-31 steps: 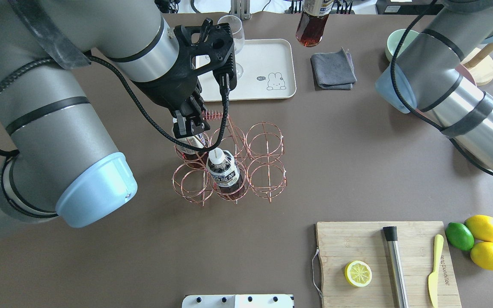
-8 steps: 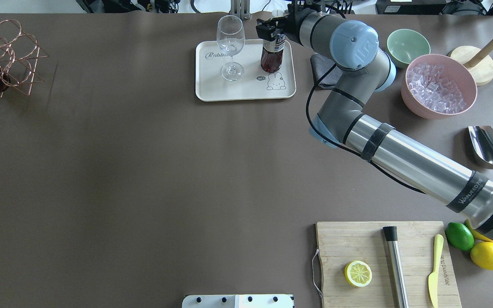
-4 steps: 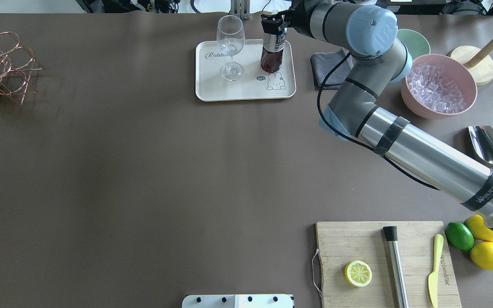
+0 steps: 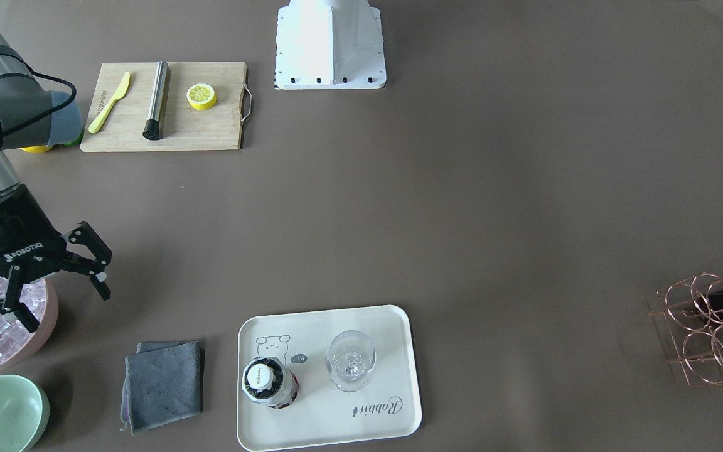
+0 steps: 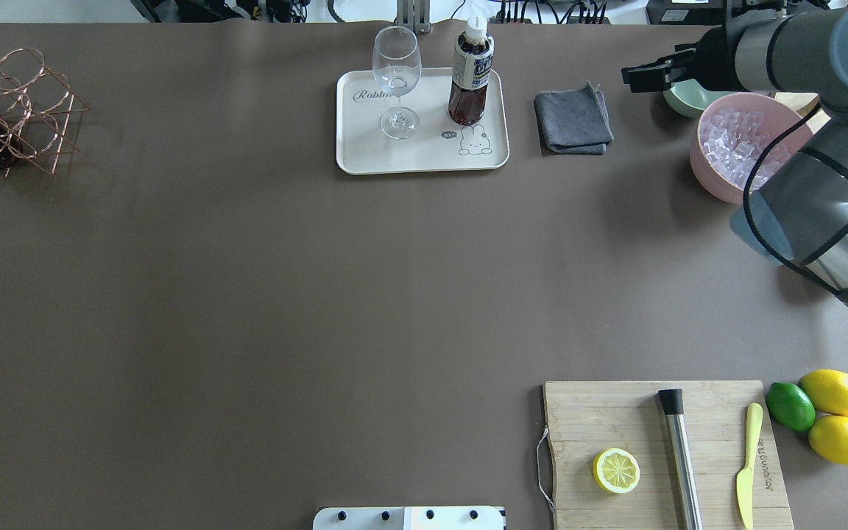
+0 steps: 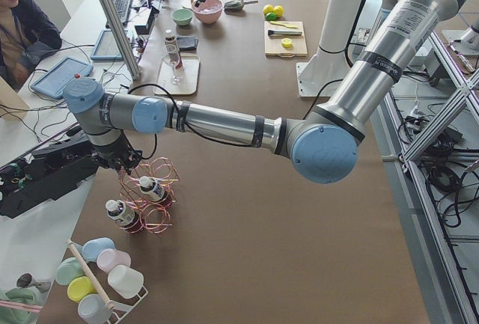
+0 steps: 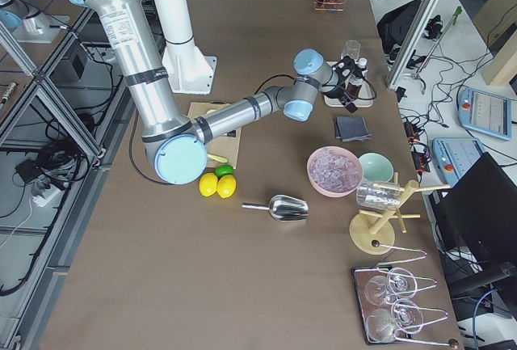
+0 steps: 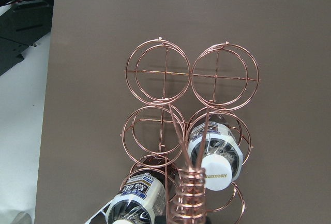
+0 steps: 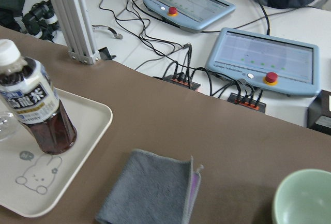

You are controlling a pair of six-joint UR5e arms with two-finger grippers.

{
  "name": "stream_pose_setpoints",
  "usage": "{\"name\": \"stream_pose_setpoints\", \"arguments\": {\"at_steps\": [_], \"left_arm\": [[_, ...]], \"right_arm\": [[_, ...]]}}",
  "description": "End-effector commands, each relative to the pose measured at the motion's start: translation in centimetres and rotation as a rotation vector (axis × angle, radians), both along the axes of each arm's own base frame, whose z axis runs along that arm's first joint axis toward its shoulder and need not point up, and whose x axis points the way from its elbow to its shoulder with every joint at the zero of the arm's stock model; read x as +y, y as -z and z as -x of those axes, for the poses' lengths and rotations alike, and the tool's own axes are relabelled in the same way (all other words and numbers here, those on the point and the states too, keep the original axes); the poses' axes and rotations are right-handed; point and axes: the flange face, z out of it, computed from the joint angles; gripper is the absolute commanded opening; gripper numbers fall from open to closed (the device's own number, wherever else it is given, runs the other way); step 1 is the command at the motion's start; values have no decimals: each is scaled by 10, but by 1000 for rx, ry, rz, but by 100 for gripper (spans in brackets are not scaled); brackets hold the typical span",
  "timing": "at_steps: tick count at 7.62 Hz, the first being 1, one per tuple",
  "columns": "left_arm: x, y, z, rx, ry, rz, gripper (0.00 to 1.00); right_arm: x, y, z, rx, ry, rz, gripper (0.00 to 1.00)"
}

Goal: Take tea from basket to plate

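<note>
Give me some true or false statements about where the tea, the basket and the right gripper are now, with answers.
The tea stands upright on the plate. True.
The right gripper is shut on the tea. False: it is open, away from it, by the ice bowl.
A glass shares the plate with the tea. True.
The basket holds no bottles. False: two bottles sit in it.

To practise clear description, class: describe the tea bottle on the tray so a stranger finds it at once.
At the brown table's far side from the robot lies a cream tray with a cartoon. On it, beside a stemmed glass, stands the tea bottle, white-capped, dark brown inside. The other bottles sit in the copper rack.
</note>
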Motion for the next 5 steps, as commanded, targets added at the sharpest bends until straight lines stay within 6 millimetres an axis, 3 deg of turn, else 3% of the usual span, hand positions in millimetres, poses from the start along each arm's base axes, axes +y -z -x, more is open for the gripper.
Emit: {"name": "stream_pose_setpoints", "arguments": {"at_steps": [1,3,4,5], "left_arm": [[1,6,0,-3,1,-13,0],[1,13,0,-2,2,-21,0],[2,13,1,-2,4,-20,0],[2,14,1,-3,4,-23,0]], "right_arm": [[20,-62,-96,147,-29,391,100],[35,-120,-143,241,26,548,100],[61,-162,-171,226,55,693,100],[87,-194,-208,256,87,706,100]]}}
